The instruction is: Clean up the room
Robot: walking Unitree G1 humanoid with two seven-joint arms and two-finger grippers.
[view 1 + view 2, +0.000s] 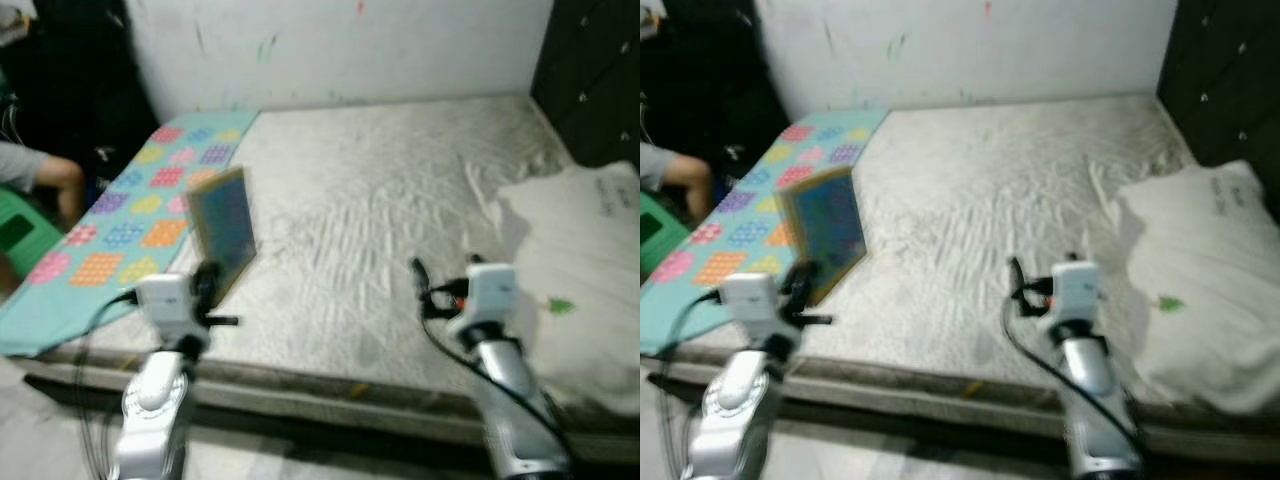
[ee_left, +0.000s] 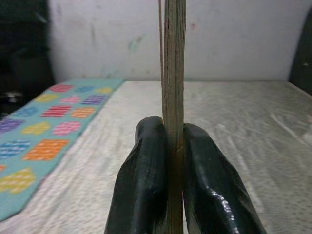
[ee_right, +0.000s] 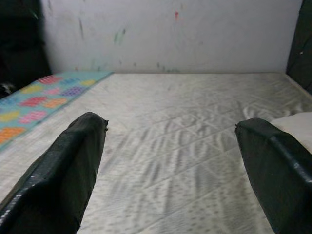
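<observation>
1. At the near edge of the bare mattress [image 1: 380,200]: the left gripper [image 2: 174,161], clenched on the lower edge of a thin book [image 1: 222,228], its black fingers [image 2: 146,180] pressed flat against either face.
2. Book: blue cover, tan edges; held upright and slightly tilted above the mattress, just beside the patterned teal mat [image 1: 120,230] that lies along the robot's left side of the bed.
3. Right gripper [image 3: 170,141]: released, fingers spread wide, nothing between them; hovering over the quilted surface near the front edge.
4. White pillow [image 1: 580,260]: lies on the right side of the bed, against the dark headboard [image 1: 590,70]. A person's arm and knee [image 1: 45,175] sit at the far left, beyond the mat.
5. Step in hand, as judged: carrying the book off the bed to tidy it.
6. Risks: the grip takes only a narrow strip at one edge, so the tall book could pivot or slip out during a turn or a step; a swing to the left could bring it toward the seated person.
</observation>
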